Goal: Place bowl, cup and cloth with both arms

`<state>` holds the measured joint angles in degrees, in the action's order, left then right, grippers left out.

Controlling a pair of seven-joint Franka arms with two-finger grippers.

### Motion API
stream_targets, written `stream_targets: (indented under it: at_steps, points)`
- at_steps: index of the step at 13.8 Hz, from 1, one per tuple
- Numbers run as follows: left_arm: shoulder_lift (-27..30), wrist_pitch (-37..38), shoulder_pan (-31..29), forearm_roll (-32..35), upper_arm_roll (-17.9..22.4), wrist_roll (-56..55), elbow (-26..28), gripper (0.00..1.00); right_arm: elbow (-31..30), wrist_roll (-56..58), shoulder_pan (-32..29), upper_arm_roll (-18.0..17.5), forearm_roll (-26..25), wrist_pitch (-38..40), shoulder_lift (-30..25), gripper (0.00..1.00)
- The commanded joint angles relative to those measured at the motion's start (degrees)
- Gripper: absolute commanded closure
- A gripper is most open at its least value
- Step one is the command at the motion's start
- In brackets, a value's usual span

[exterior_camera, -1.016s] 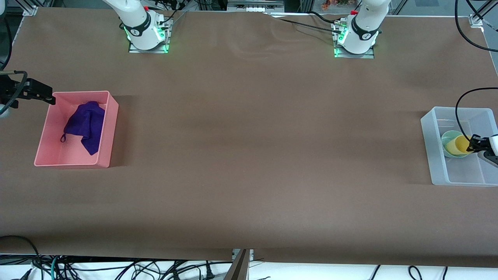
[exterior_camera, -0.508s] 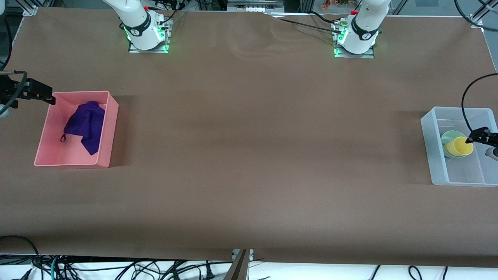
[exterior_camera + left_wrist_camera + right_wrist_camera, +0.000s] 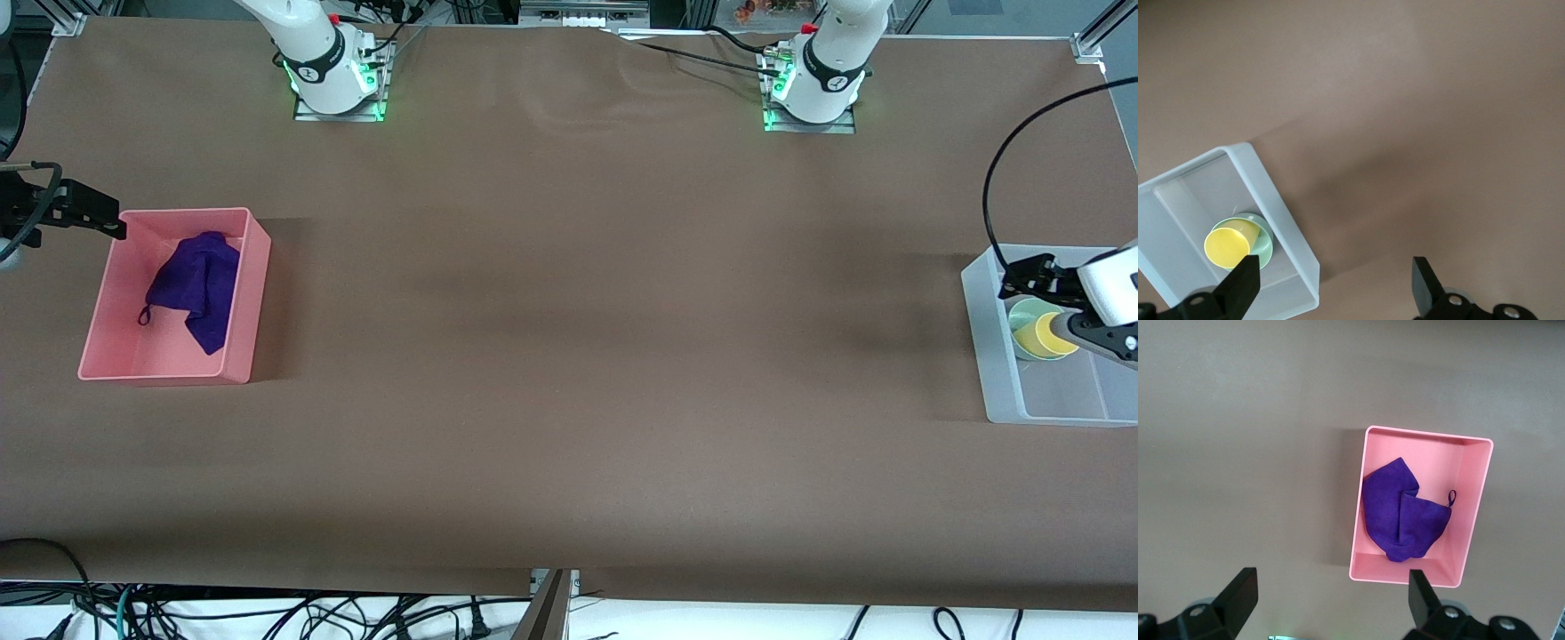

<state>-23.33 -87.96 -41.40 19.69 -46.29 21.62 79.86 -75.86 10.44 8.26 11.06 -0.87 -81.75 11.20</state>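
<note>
The yellow cup lies tilted inside the mint-green bowl, which sits in a clear bin at the left arm's end of the table. My left gripper is open and empty, up in the air over that bin's wall. In the left wrist view the cup, the bowl and the bin show beside my open left gripper. The purple cloth lies crumpled in a pink bin. My right gripper hovers open and empty beside that bin, which shows with the cloth in the right wrist view.
The brown table stretches bare between the two bins. The arm bases stand at the edge farthest from the front camera. Black cables arc above the clear bin.
My left gripper has come away from the cup, risen, and moved over the clear bin's wall toward the table's middle. The cup stays in the bowl. The right arm has not moved.
</note>
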Motion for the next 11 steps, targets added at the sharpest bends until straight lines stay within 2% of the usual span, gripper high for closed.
stream_targets:
  at_steps: [1, 3, 4, 5, 8, 9, 11]
  points:
    - [4.06, 1.65, 6.38, -2.00, 5.29, -1.74, -0.32, 0.00, 0.10, 0.54, -0.26, -0.16, -0.63, 0.01, -0.21, 0.00]
    - [9.24, -0.97, 17.70, -14.18, 20.90, -4.81, 2.38, 0.00, 0.01, 0.54, -0.26, -0.16, -0.63, 0.01, -0.21, 0.00]
    - [11.96, -3.77, 23.41, -17.28, 27.85, -6.57, 5.54, 0.00, 0.10, 0.54, -0.17, -0.16, -0.63, -0.08, -0.21, 0.00]
    - [14.86, -6.15, 27.74, -18.36, 32.62, -9.02, 9.48, 0.00, 0.10, 0.54, -0.26, -0.16, -0.63, 0.01, -0.21, 0.00]
    - [21.73, -12.14, 39.43, -18.28, 42.75, -15.90, 18.99, 0.00, 0.10, 0.54, -0.43, -0.16, -0.54, 0.01, -0.21, 0.00]
    - [22.44, -12.23, 41.56, -18.28, 44.78, -15.90, 20.06, 0.00, 0.10, 0.54, -0.44, -0.16, -0.54, -0.08, -0.21, 0.00]
    - [23.32, -12.76, 41.75, -18.37, 44.89, -15.81, 21.20, 0.00, 0.10, 0.54, -0.44, -0.16, -0.54, -0.08, -0.04, 0.00]
